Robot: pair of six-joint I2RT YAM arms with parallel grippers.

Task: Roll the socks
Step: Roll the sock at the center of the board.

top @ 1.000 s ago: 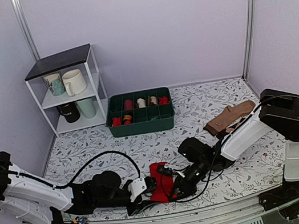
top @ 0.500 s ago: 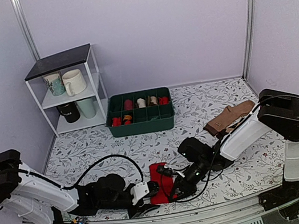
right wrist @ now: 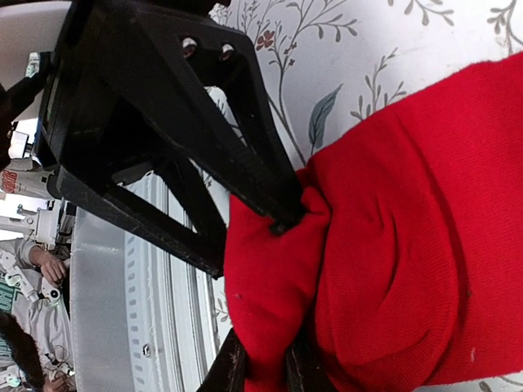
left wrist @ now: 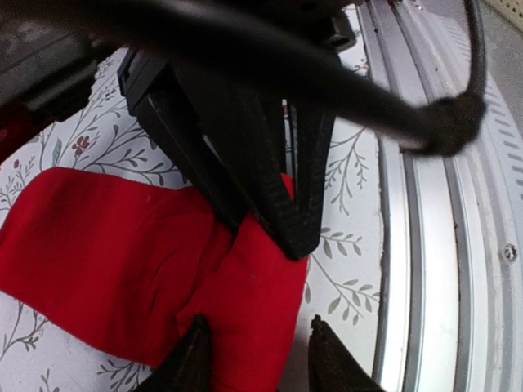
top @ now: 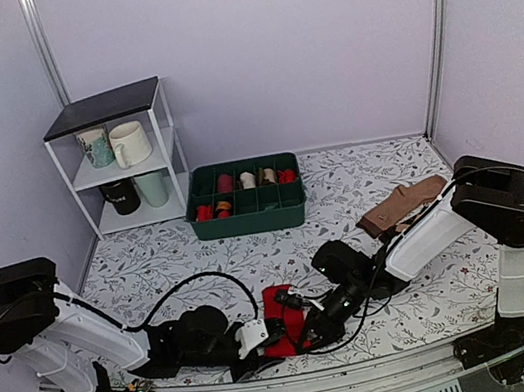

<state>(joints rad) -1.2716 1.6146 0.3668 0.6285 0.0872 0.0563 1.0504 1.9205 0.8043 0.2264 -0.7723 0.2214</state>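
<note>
The red socks (top: 283, 316) lie on the flowered table near its front edge, their near end bunched into a fold (right wrist: 278, 269). My right gripper (right wrist: 265, 355) is shut on that fold, with red fabric pinched between its fingers (left wrist: 286, 229). My left gripper (left wrist: 256, 327) comes in low from the left and stands open around the same end. One finger (left wrist: 196, 347) rests over the red cloth (left wrist: 122, 253); the other (left wrist: 327, 359) stands just off its edge, above bare table. In the top view the two grippers meet at the socks, left gripper (top: 267, 337) and right gripper (top: 304, 329).
A green divided bin (top: 251, 220) with rolled socks stands at the back centre. A white shelf (top: 114, 105) with mugs is back left. Tan and brown socks (top: 404, 206) lie to the right. The metal rail (left wrist: 425, 245) runs close beside the grippers.
My left arm has lowered its gripper at the socks' near end. The right gripper and the socks have stayed put.
</note>
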